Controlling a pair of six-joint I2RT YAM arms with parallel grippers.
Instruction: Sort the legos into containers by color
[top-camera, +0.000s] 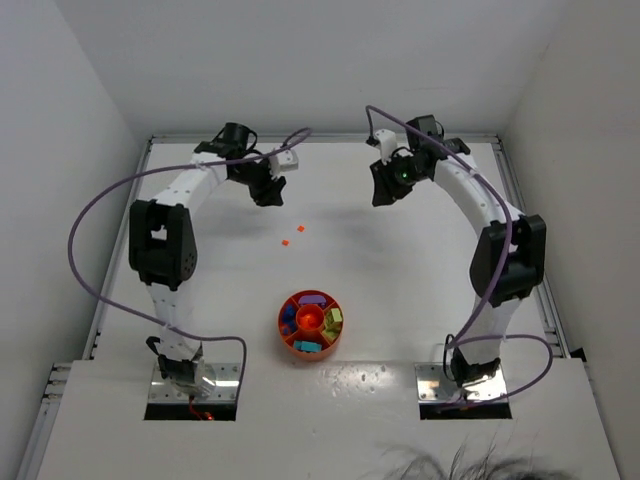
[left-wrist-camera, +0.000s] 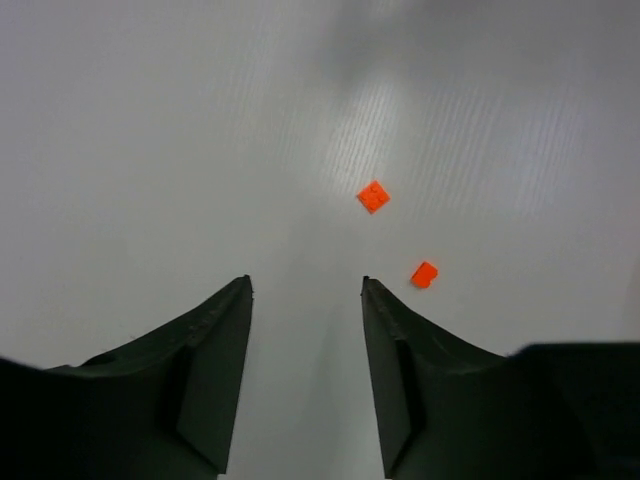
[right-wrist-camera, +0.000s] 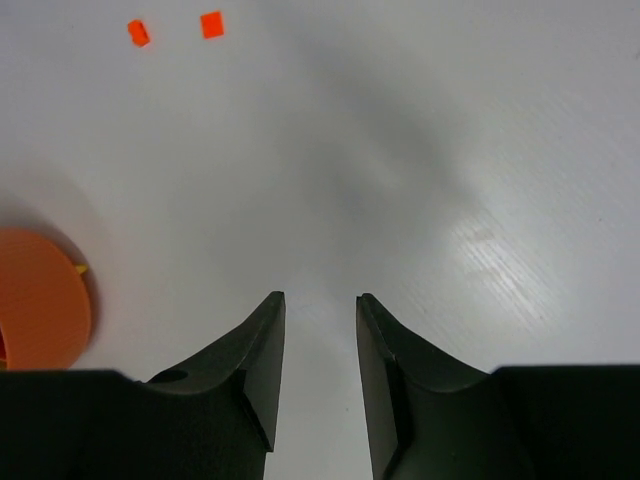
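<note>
Two tiny orange-red legos (top-camera: 300, 229) (top-camera: 285, 242) lie on the white table, between the arms and beyond the tray. They show in the left wrist view (left-wrist-camera: 373, 196) (left-wrist-camera: 424, 274) and in the right wrist view (right-wrist-camera: 211, 24) (right-wrist-camera: 138, 32). The round orange-red divided tray (top-camera: 311, 322) holds sorted purple, blue, teal and yellow-green bricks; its wall shows in the right wrist view (right-wrist-camera: 40, 300). My left gripper (top-camera: 268, 190) (left-wrist-camera: 305, 283) is open and empty, hovering just back-left of the two legos. My right gripper (top-camera: 385, 190) (right-wrist-camera: 320, 298) is open and empty, farther right.
The white table ends at raised walls at the back and both sides. The arm bases sit on metal plates (top-camera: 195, 380) (top-camera: 465, 382) at the near edge. Purple cables (top-camera: 90, 210) loop off both arms.
</note>
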